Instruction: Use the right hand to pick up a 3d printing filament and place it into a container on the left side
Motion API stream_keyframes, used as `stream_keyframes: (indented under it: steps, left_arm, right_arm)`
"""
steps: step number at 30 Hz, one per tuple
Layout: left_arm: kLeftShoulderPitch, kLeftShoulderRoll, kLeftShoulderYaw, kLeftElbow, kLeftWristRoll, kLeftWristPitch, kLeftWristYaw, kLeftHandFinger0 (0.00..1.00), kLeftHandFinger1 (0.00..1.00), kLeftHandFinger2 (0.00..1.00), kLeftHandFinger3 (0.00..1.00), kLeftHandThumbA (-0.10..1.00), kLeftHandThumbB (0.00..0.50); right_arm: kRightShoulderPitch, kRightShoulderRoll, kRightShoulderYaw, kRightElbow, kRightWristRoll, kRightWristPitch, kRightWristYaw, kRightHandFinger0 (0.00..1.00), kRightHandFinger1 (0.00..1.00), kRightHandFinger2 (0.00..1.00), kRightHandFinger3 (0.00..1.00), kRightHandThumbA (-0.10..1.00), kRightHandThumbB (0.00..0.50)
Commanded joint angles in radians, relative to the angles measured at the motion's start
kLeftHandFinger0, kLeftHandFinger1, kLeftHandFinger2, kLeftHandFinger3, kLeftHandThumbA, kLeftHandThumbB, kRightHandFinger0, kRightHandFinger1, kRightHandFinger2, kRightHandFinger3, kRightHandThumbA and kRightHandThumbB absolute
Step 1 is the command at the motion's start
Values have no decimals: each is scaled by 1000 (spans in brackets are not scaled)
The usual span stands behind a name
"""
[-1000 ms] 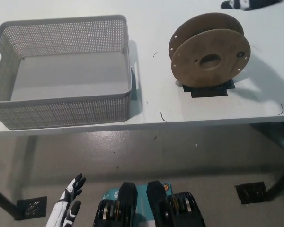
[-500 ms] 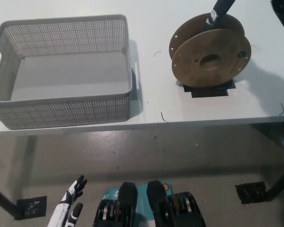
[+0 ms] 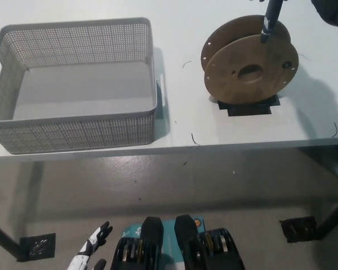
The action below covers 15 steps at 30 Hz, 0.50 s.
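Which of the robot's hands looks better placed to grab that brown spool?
The right. A dark part of it reaches down from the top edge onto the spool. The white left hand hangs low, below the table, far from it.

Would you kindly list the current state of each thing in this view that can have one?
Filament spool: upright on its edge on a black holder, on the table; brown flanges, no filament visible from here.
Basket: upright, empty, on the table's left part.
Dark rod-like object: reaching down from the top edge to the spool's rim; it belongs to the right hand.
Left hand: low at the lower left, open, holding nothing.
Right hand: partly in view at the top edge.
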Motion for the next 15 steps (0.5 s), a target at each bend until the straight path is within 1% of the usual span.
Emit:
stream_keyframes:
  steps: [1,2,3,4,5,6,8,9,10,12,14,15]
  left_arm:
    - [2,15,-4,-39,2,-47,-10,1000,1000,1000,1000,1000,395]
    - [2,15,-3,-39,2,-46,-11,1000,1000,1000,1000,1000,403]
    - [4,14,-4,-41,5,-46,-10,1000,1000,1000,1000,1000,407]
    - [4,13,-5,-41,1,-46,-11,1000,1000,1000,1000,1000,413]
    - [4,14,-7,-42,-7,-46,-15,1000,1000,1000,1000,997,414]
    - [4,13,-10,-43,-16,-46,-20,1000,1000,1000,1000,984,411]
    - [1,14,-12,-46,-15,-47,-20,1000,1000,1000,1000,980,407]
    - [0,15,-13,-46,-16,-47,-18,1000,1000,1000,1000,977,404]
    - [0,16,-12,-47,-13,-47,-17,1000,1000,1000,1000,976,404]
    - [0,15,-11,-48,-2,-47,-12,1000,1000,1000,1000,983,410]
    - [1,15,-14,-50,3,-47,-10,1000,1000,1000,1000,984,407]
    - [2,15,-15,-52,2,-47,-11,1000,1000,1000,1000,983,406]
  right_arm:
    - [-78,-7,-14,21,-40,-24,12,1000,1000,1000,1000,1000,370]
    - [-73,-4,-17,22,-41,-21,7,1000,1000,1000,1000,1000,377]
    - [-68,-3,-36,23,-27,-9,1,1000,1000,1000,1000,1000,368]
    - [-64,-2,-47,25,-22,7,-10,1000,1000,1000,1000,1000,396]
    - [-59,-2,-53,26,-25,23,-22,1000,1000,1000,1000,1000,404]
    - [-50,-1,-51,24,-37,18,-54,1000,1000,1000,1000,1000,429]
    - [-42,-2,-73,18,-32,27,-82,1000,1000,1000,1000,1000,419]
    - [-42,-2,-74,18,-38,22,-80,1000,1000,1000,1000,1000,427]
    - [-40,-2,-69,15,-47,8,-83,1000,1000,1000,1000,1000,445]
    - [-36,-3,-76,13,-48,-10,-82,1000,1000,1000,1000,1000,430]
    - [-30,-3,-66,12,-67,-18,-101,1000,1000,1000,1000,1000,467]
    - [-27,-2,-58,11,-78,-18,-111,1000,1000,1000,1000,1000,472]
